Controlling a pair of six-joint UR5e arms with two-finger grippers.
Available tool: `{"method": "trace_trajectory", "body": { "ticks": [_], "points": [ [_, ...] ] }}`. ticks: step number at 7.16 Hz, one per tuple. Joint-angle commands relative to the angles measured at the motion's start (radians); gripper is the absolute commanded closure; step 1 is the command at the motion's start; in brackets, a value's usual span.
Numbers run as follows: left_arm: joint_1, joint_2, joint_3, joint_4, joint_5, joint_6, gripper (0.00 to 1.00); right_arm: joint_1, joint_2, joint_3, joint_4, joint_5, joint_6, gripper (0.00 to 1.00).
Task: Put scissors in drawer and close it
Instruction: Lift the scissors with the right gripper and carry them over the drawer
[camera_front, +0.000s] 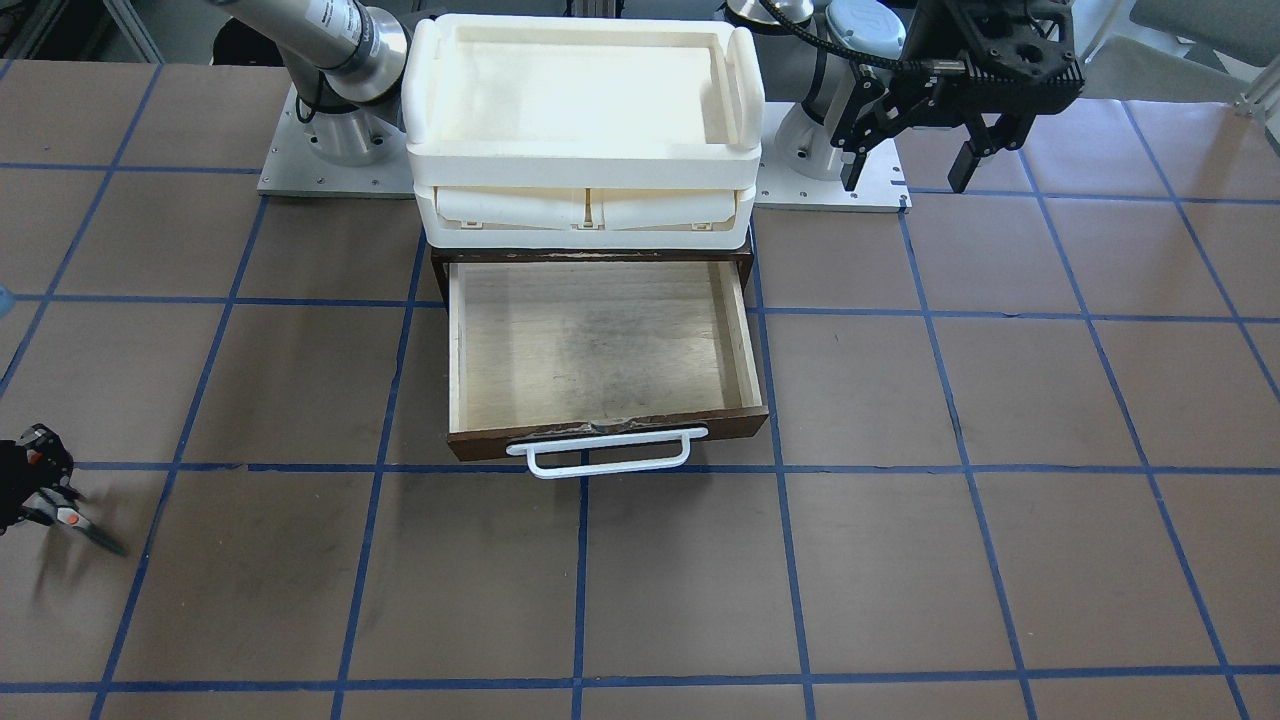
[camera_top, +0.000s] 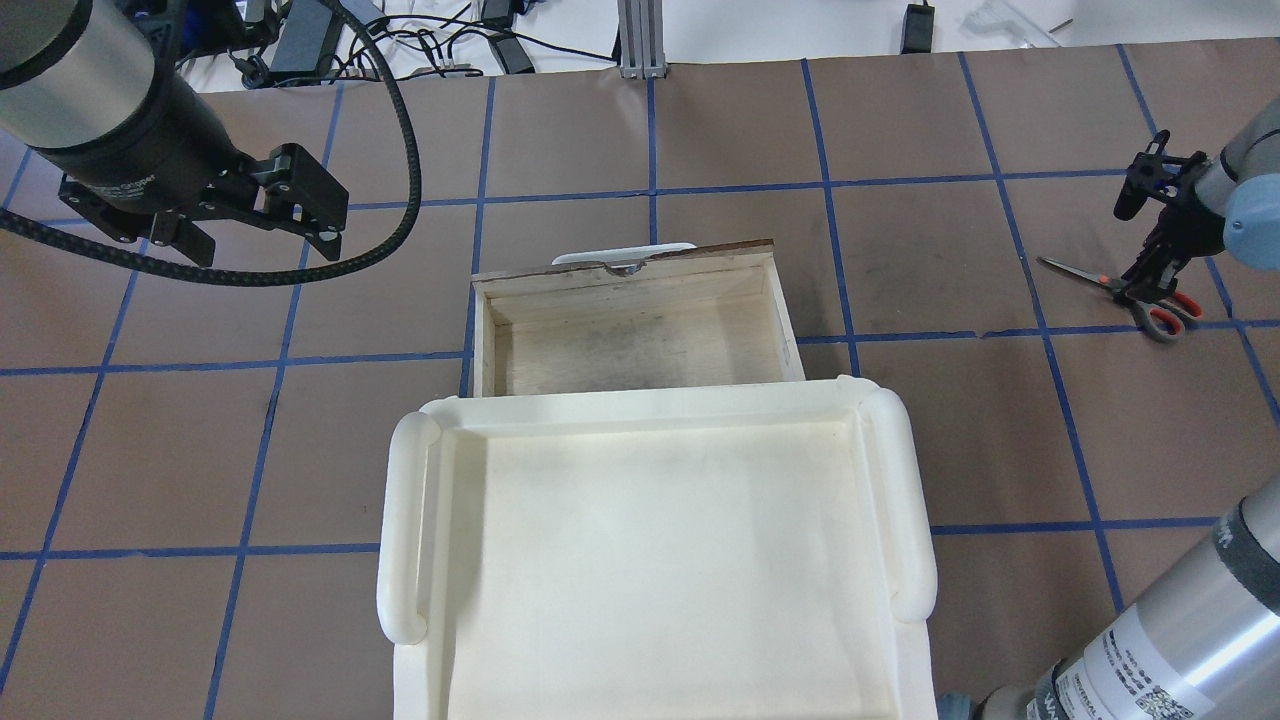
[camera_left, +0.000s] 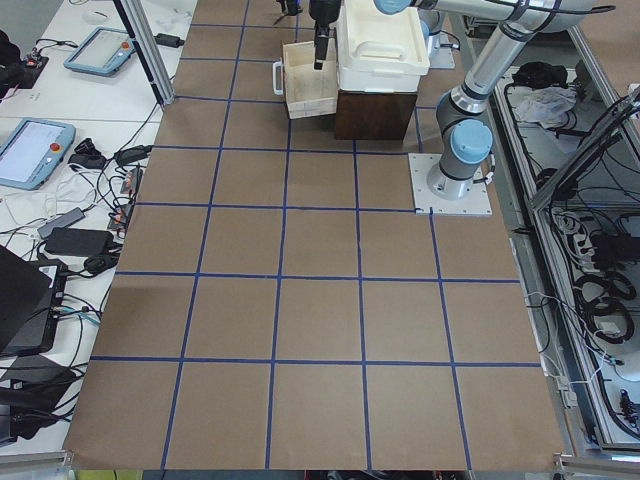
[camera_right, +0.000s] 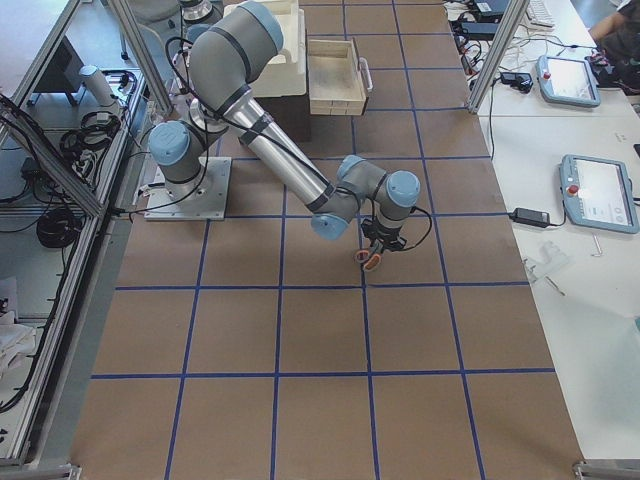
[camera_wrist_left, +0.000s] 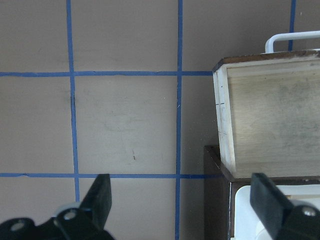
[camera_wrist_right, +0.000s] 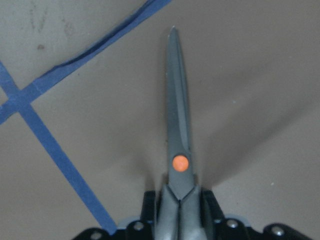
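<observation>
A small pair of scissors with grey handles lined orange and dark grey blades (camera_top: 1085, 274) sits at the far right edge of the overhead view, well apart from the shallow wooden drawer with a dark brown front and pale plywood floor (camera_front: 600, 340), which stands pulled open at the frame's centre. The right gripper (camera_wrist_right: 180, 200) pinches the scissors just behind the orange pivot dot (camera_wrist_right: 180, 163). It is not clear whether the pair rests on the brown, blue-taped table (camera_front: 1000, 560) or hangs just above it. The left gripper (camera_front: 908, 160) hovers spread wide and empty in the upper right of the front-facing view. The likely trouble from here is that the hold sits on a narrow neck near the pivot, so the long blades could swing or droop during the long carry towards the drawer. A drooping tip could then catch the drawer's side wall, or strike the cream-white plastic tray unit (camera_front: 585, 150) that overhangs the drawer's back. Scissors left lying across the rim would jam the drawer when its white bar handle (camera_front: 600, 455) is pushed. In the overhead view the long axis runs nearly level across the frame, tips to the left towards the drawer and handle loops to the lower right. In the right wrist view the closed blades point straight up the frame.
</observation>
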Motion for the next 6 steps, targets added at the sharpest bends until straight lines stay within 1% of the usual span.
{"method": "trace_trajectory", "body": {
  "ticks": [1, 3, 4, 5, 6],
  "points": [
    [0.000, 0.000, 0.000, 0.000, 0.000, 0.000, 0.00, 0.007, -0.034, -0.017, 0.008, -0.011, 0.042, 0.85],
    [0.000, 0.000, 0.000, -0.002, 0.000, 0.000, 0.00, 0.064, -0.137, -0.062, 0.063, -0.007, 0.052, 0.86],
    [0.000, 0.002, 0.000, -0.002, 0.000, 0.000, 0.00, 0.128, -0.197, -0.085, 0.128, -0.002, 0.079, 0.88],
    [0.000, 0.000, 0.000, -0.002, 0.000, 0.000, 0.00, 0.200, -0.250, -0.091, 0.182, -0.010, 0.102, 0.93],
    [0.000, 0.000, 0.000, -0.002, 0.000, 0.000, 0.00, 0.288, -0.299, -0.091, 0.198, -0.013, 0.112, 0.93]
  ]
}}
